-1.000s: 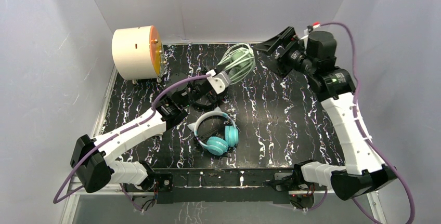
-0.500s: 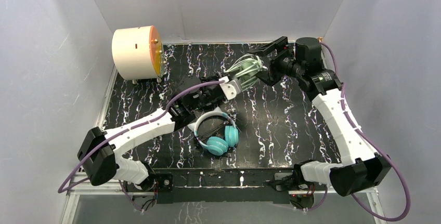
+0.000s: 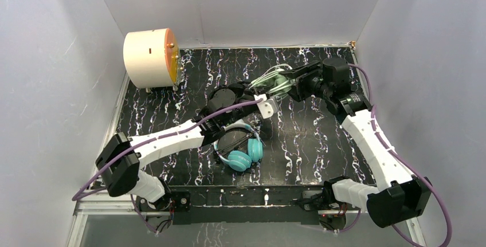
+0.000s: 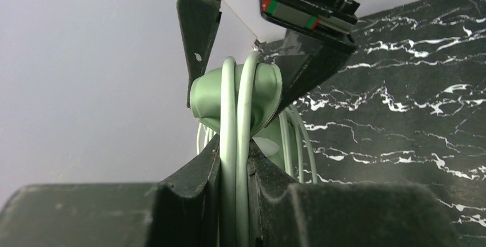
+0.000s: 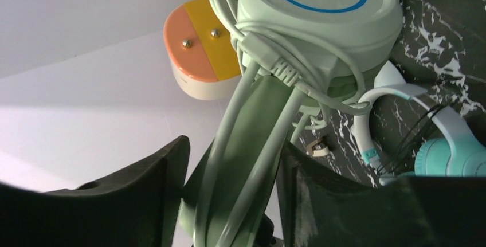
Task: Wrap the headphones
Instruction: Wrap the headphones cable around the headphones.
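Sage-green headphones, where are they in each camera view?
Top external: sage-green headphones upper centre, over the black marbled tabletop.
Left wrist: centre, band held in left pincer.
Right wrist: earcup top centre, band between right pincer fingers.
Shared landmark: that tabletop, in all three.

Three corded headsets in frame: one sage-green headset [image 3: 274, 81] at centre, one teal headset [image 3: 243, 155] with a white band below it, one black headset [image 3: 225, 94], partly hidden, just left of centre. Two robot arms, one marbled bench [image 3: 321, 138], and a single cream drum [image 3: 148, 58] at upper left
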Controlling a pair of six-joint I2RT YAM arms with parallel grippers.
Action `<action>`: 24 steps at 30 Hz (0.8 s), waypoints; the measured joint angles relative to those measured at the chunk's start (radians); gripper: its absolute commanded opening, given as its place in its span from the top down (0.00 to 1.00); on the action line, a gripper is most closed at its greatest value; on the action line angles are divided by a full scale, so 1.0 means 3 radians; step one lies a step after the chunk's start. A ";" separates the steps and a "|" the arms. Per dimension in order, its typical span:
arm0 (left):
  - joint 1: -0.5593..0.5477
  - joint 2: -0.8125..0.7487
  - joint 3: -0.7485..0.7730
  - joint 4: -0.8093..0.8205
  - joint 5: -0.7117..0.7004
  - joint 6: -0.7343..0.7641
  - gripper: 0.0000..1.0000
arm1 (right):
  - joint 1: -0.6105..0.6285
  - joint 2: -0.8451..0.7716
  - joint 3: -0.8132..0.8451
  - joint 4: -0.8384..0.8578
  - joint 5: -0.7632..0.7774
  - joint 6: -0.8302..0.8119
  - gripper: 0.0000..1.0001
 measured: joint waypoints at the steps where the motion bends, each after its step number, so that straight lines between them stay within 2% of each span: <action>1: -0.0008 0.0027 0.0000 0.0005 -0.0014 0.0011 1.00 | 0.0000 -0.0003 -0.0083 0.0085 0.0017 0.0025 0.51; 4: -0.0025 0.0112 0.0000 0.0005 -0.0055 0.0023 1.00 | -0.0006 -0.0004 -0.0243 0.0285 0.0102 0.0061 0.66; 9: -0.0070 0.0300 0.0000 0.0098 -0.0106 0.0018 1.00 | -0.0093 -0.0045 -0.0510 0.0659 0.0163 0.0149 0.97; 10: -0.0071 0.0337 -0.0001 0.0106 -0.0103 0.0014 1.00 | -0.0122 -0.0078 -0.0609 0.0757 0.0160 0.0174 1.00; 15: -0.0113 0.0607 -0.0018 0.0197 -0.0067 -0.0098 1.00 | -0.0355 -0.0187 -0.1153 0.1194 0.0003 0.0156 1.00; 16: -0.0118 0.0662 -0.0024 0.0207 -0.0058 -0.0127 0.95 | -0.0430 -0.0202 -0.1300 0.1308 -0.0085 0.0150 1.00; 19: -0.0151 0.0829 -0.0048 0.0253 -0.0015 -0.0251 0.64 | -0.0612 -0.0200 -0.1598 0.1570 -0.0319 0.0121 1.00; 20: -0.0155 0.0861 -0.0064 0.0271 0.0009 -0.0294 0.56 | -0.0680 -0.0188 -0.1695 0.1695 -0.0395 0.0093 1.00; 23: -0.0169 0.0917 -0.0155 0.0333 0.0053 -0.0459 0.41 | -0.0937 -0.0045 -0.1836 0.2089 -0.0512 -0.0055 1.00; 24: -0.0169 0.0921 -0.0215 0.0373 0.0057 -0.0543 0.39 | -0.0993 -0.0004 -0.1864 0.2195 -0.0520 -0.0111 1.00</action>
